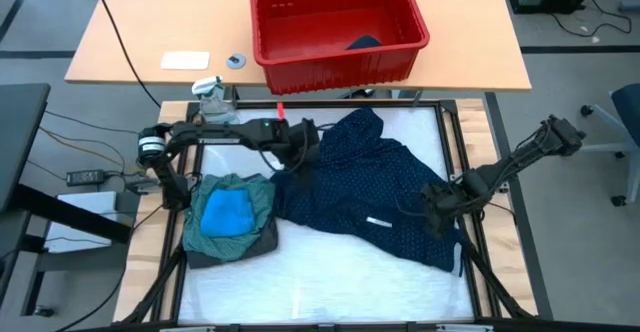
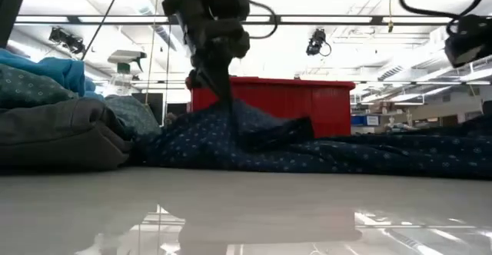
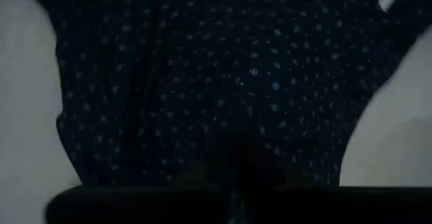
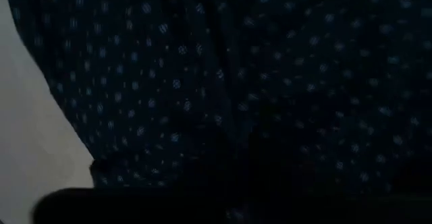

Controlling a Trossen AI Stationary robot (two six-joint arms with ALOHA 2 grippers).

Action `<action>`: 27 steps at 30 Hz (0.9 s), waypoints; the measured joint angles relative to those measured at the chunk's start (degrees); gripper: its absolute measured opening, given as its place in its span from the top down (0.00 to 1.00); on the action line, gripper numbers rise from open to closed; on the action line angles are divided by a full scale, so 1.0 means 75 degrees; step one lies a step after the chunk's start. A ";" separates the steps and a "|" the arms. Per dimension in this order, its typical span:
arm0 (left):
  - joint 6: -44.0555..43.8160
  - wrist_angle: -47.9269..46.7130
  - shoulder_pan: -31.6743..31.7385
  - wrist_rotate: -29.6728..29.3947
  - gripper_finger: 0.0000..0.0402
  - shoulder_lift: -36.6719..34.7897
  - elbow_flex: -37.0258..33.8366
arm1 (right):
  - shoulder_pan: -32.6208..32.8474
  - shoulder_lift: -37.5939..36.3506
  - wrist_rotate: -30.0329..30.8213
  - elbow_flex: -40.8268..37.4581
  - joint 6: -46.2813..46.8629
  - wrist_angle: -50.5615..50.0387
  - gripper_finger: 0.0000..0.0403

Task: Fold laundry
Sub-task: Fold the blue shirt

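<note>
The navy dotted piece [image 1: 370,187] lies crumpled over the white tabletop [image 1: 330,277], in front of the red bin [image 1: 335,22], with the folded pile, bright blue piece [image 1: 227,212] on top, at its left. It looks mid-spreading; next it needs pulling flat. The left claw [image 1: 300,150] holds up its left edge and the right claw [image 1: 440,200] its right. The bin holds one dark item.

dotted garment [image 1: 365,187] mid-table, folded pile [image 1: 228,220] to its left, bin [image 1: 335,24] behind
</note>
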 joint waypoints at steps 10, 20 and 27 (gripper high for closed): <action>-0.2632 -0.0237 -0.0293 0.0829 0.70 -0.0680 0.0098 | -0.0221 0.0062 0.0176 0.0628 -0.1689 0.0472 0.69; -0.3515 0.0095 -0.1801 0.0408 0.74 0.0092 -0.0608 | -0.0003 0.0850 -0.0526 -0.0317 -0.3680 0.2879 0.79; -0.2032 0.0104 -0.1347 0.0185 0.74 0.1016 -0.0903 | -0.0149 0.1638 -0.0350 -0.1330 -0.2010 0.3961 0.90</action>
